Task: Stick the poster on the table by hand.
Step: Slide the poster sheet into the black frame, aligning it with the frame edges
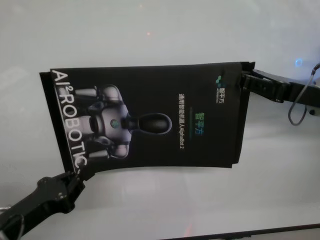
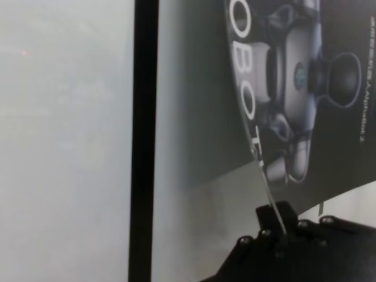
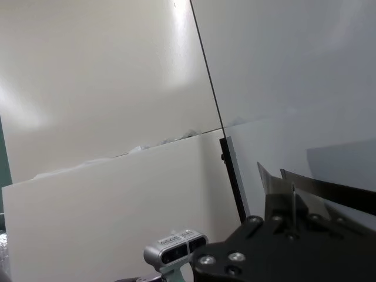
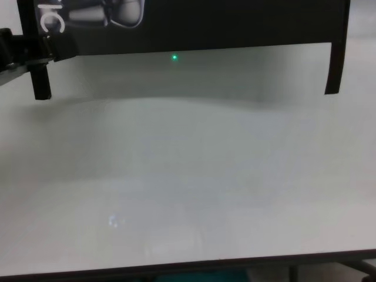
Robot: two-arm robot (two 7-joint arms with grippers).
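Note:
The poster [image 1: 150, 115], a black glossy sheet with a grey-white robot and white "AI ROBOTIC" lettering, hangs spread above the white table [image 1: 160, 210]. My left gripper [image 1: 76, 175] is shut on its near left corner. In the left wrist view the fingers [image 2: 281, 232] pinch the sheet's thin edge. My right gripper [image 1: 244, 80] is shut on the far right corner, and the right wrist view shows the same pinch [image 3: 292, 205]. The chest view shows the poster's [image 4: 235, 23] lower edge off the table [image 4: 188, 176], with the left gripper [image 4: 50, 50] at its corner.
Narrow black strips hang down from the poster's left [image 4: 41, 82] and right [image 4: 335, 67] ends. The table's dark front edge [image 4: 235, 264] runs along the near side. A grey cable [image 1: 300, 102] loops beside the right arm. A white board and a small camera unit [image 3: 176, 247] stand beyond the table.

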